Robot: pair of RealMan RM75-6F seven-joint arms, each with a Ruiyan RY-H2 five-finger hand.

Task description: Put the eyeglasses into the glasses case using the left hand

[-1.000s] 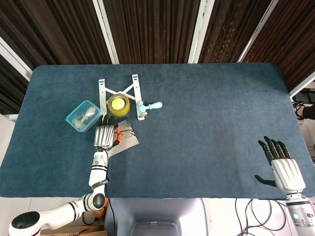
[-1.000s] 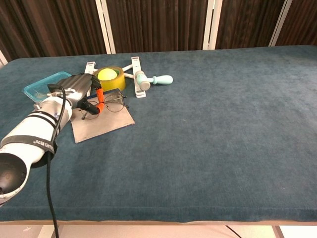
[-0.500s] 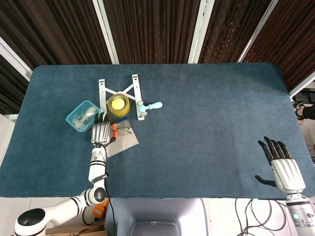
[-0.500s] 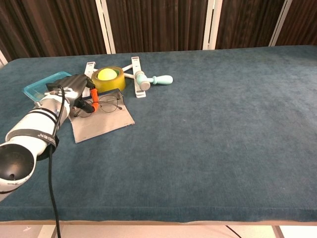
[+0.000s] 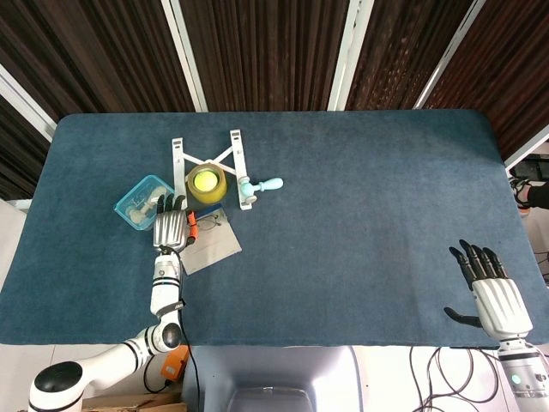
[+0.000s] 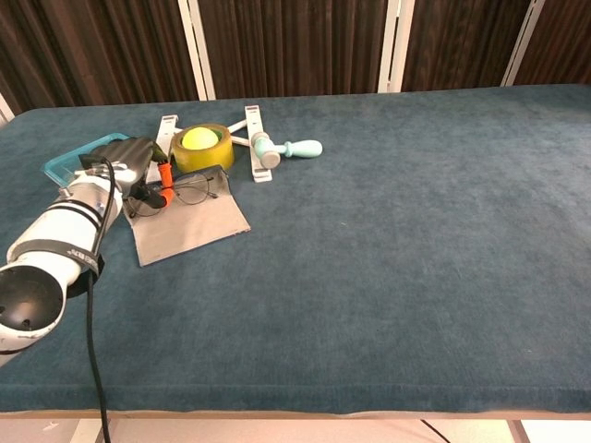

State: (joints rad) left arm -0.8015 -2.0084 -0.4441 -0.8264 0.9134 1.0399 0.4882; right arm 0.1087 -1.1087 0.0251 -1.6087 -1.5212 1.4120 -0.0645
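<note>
Wire-rimmed eyeglasses (image 6: 191, 187) (image 5: 204, 222) lie on a grey cloth (image 6: 187, 227) (image 5: 212, 248) near its back edge. My left hand (image 6: 126, 169) (image 5: 170, 229) pinches them by the bridge, between its orange fingertips. The glasses case (image 5: 135, 202) (image 6: 63, 164), an open light-blue tray with something pale inside, lies just to the left of this hand, partly hidden behind it in the chest view. My right hand (image 5: 492, 290) hovers open over the table's front right corner, seen only in the head view.
A yellow tape roll (image 6: 204, 148) (image 5: 207, 183) with a yellow ball in it stands right behind the glasses. A white folding stand (image 5: 234, 158) (image 6: 254, 132) and a teal-handled tool (image 6: 294, 149) (image 5: 262, 184) lie beside it.
My left hand has drawn back and to the left toward the case, carrying the glasses with it off the cloth's middle. The right hand has stayed still.
</note>
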